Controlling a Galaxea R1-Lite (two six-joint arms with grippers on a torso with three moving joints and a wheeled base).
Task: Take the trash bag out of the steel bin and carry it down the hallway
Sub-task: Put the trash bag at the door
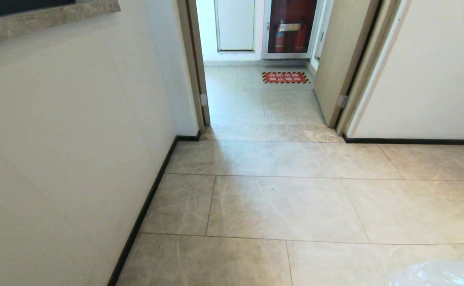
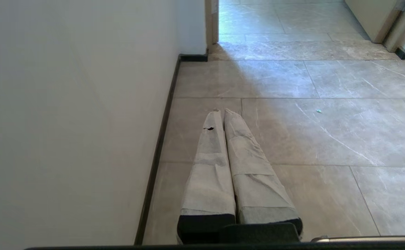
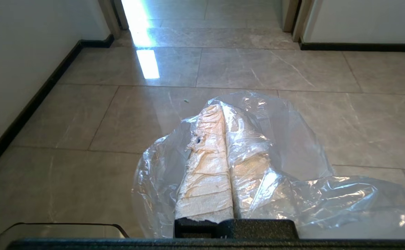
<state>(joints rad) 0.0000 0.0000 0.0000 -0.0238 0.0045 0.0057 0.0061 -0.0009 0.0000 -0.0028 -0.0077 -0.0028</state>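
R gripper (image 3: 223,107), cloth-wrapped, pinches crinkly clear trash bag (image 3: 285,146); L gripper (image 2: 222,111) closed, empty, over glossy stone-tiled hallway (image 1: 279,206).

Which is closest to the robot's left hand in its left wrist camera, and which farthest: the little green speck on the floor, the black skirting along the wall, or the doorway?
From the left hand, fingers together and empty:
1. Black skirting, just beside the hand along the wall.
2. Green speck, out on the open tiles on the other side.
3. Doorway, well ahead, past the wall's corner.
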